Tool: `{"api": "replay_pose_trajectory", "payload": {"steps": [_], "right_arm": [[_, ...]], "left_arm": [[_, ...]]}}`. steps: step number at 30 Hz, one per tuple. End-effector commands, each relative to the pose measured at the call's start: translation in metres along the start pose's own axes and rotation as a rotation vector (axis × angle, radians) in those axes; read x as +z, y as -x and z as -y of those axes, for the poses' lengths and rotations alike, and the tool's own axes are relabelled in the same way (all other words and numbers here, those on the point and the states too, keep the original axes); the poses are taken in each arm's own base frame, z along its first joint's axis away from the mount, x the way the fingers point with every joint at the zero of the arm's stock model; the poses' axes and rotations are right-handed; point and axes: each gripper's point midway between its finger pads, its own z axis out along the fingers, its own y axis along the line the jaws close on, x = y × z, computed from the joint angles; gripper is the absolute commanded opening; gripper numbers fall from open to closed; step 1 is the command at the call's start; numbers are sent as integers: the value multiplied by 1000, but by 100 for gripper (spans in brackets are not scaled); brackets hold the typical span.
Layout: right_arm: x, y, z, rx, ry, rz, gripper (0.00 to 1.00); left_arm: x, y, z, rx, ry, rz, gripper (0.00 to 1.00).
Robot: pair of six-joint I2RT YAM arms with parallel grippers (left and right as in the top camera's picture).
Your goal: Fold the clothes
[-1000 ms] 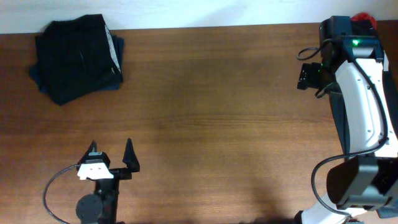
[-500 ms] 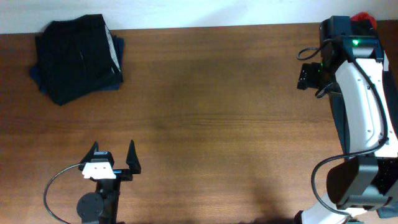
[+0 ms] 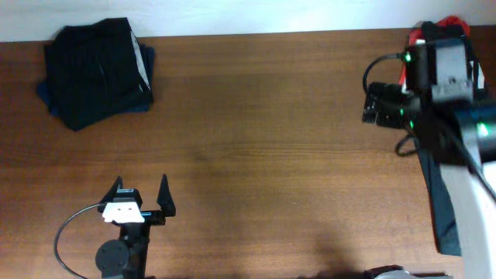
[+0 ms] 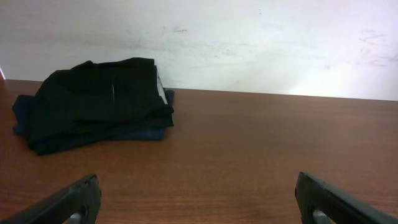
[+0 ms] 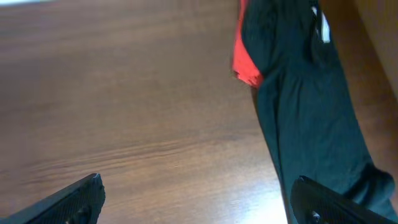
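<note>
So, folded dark stack (image 3: 97,74) sits at the counter's (image 3: 271,139) far-left corner; your left jaws gape wide, empty. Likewise your right jaws, near the black-and-red garment (image 5: 305,106) at the right edge: looks soft, light; pinch a hem corner.

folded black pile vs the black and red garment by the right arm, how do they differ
The folded black pile is a compact, squared-off stack; the black-and-red garment lies stretched out in a long, unfolded strip.
The pile is plain black with a navy garment under it; the other is black with a red patch.
The pile sits at the far left corner of the table; the other runs along the right edge.
Both are dark, soft cloth.
</note>
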Motion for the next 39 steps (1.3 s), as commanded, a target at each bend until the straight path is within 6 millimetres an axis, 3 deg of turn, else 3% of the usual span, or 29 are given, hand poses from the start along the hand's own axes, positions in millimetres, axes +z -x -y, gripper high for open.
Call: {"api": "replay_pose_trajectory", "payload": {"steps": [1,5,8,12,17,22,25,28,33,39], "right_arm": [[-40,-15,10,23,46,93,99],[-49,-45,5,89,203,344,99],[-21,-102,3,129,315,478,99],[13,-141,-6,148,441,662,98],[32,-146,-15,138,501,811,99],[32,-134,-14,140,503,951,99],[42,-136,-15,140,509,998,99],[49,-139,-13,147,491,976,99],[91,-171,-18,130,456,762,99],[88,-173,-26,61,465,772,99]], "left_arm": [[0,-1,2,16,-13,0,99],[0,-1,2,16,-13,0,99],[0,-1,2,16,-13,0,99],[0,-2,2,16,-13,0,99],[0,-1,2,16,-13,0,99],[0,-2,2,16,-13,0,99],[0,-2,2,16,-13,0,99],[0,-2,2,16,-12,0,99],[0,-2,2,16,-13,0,99],[0,-2,2,16,-13,0,99]]}}
